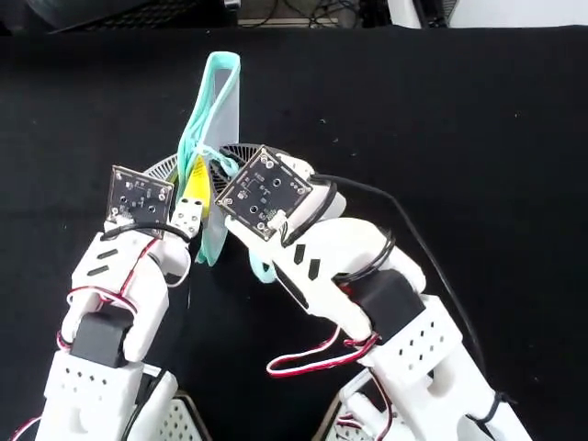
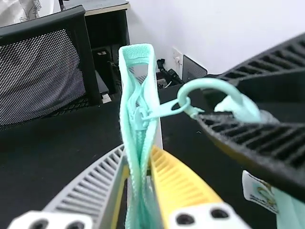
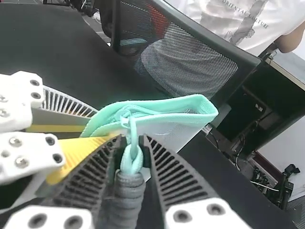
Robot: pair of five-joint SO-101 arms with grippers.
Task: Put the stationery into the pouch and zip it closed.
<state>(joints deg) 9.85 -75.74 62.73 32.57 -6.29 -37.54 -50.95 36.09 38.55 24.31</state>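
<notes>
The left claw [image 2: 139,171] was pressed together on the pouch [image 2: 138,81], its grey and yellow fingers [image 2: 178,183] clamping the mint-green zipper edge from either side. Just beside that grip, the right claw [image 3: 131,145] pinched the pouch's pull loop [image 3: 129,160] between black ribbed fingers [image 3: 169,167], and the loop's cord ran back to the slider [image 2: 141,117] on the zipper. The pouch stood edge-up between both claws, its far end sticking out beyond them over the black bench [image 1: 441,138]. Whether it touched the bench could not be told.
</notes>
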